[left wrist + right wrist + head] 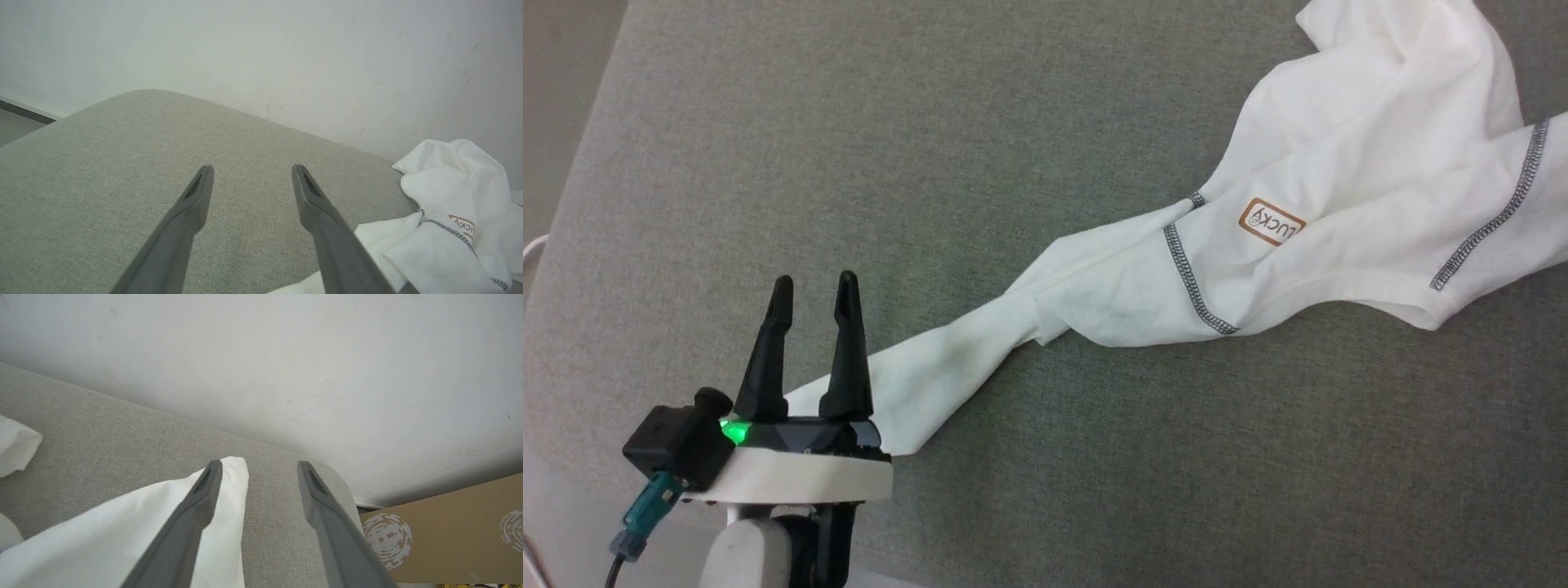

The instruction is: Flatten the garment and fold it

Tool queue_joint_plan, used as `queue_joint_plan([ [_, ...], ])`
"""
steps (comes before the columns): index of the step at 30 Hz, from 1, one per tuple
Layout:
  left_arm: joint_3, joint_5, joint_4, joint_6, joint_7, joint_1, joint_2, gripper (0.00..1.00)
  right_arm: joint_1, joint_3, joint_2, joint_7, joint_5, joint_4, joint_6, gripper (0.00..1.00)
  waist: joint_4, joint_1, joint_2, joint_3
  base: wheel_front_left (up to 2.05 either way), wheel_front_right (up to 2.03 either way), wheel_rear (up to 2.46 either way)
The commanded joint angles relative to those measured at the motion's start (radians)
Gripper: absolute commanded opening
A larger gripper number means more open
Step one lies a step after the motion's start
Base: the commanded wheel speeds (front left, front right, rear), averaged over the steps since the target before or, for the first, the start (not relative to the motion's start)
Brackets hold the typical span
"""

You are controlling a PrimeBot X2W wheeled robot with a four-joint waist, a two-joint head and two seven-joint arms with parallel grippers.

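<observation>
The garment (1339, 163) is a white shirt with dark zigzag seams and an orange-brown logo (1271, 221). It lies crumpled at the upper right of the grey cushioned surface (931, 163), with one twisted sleeve (947, 359) stretching to the lower left. My left gripper (814, 286) stands open above that sleeve's end, nothing between its fingers. In the left wrist view the gripper (253, 169) points over bare cushion, the garment (445, 228) to its right. My right gripper (260, 464) is open, and a white part of the garment (122, 531) lies under its left finger (196, 506).
A pale wall (261, 53) runs behind the cushioned surface. A brown cardboard box (449, 531) with white prints stands past the surface's rounded corner in the right wrist view. Floor shows at the far left edge (556, 98).
</observation>
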Motion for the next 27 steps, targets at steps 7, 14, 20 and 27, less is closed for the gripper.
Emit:
queue_joint_plan([
  [7, 0.01, 0.025, -0.007, 0.001, -0.005, 0.022, -0.001, 1.0, 0.117, -0.023, 0.126, -0.138, 0.077, -0.143, -0.002, 1.0, -0.059, -0.0001, 0.0, -0.104, 0.0, 0.0, 0.0],
  [14, 0.035, 0.04, -0.037, 0.006, -0.005, 0.076, -0.001, 1.0, 0.376, 0.002, 0.296, -0.287, 0.149, -0.361, -0.002, 1.0, -0.115, -0.0001, 0.0, -0.178, 0.0, 0.0, 0.0],
  [20, 0.047, 0.042, -0.068, -0.002, -0.005, 0.112, -0.001, 1.0, 0.592, 0.018, 0.358, -0.431, 0.199, -0.459, -0.002, 1.0, -0.148, -0.0001, 0.0, -0.204, 0.0, 0.0, 0.0],
  [27, 0.052, 0.048, -0.065, -0.011, -0.005, 0.137, -0.001, 1.0, 0.766, 0.022, 0.36, -0.587, 0.399, -0.382, -0.002, 1.0, -0.174, -0.0001, 0.0, -0.21, 0.0, 0.0, 0.0],
])
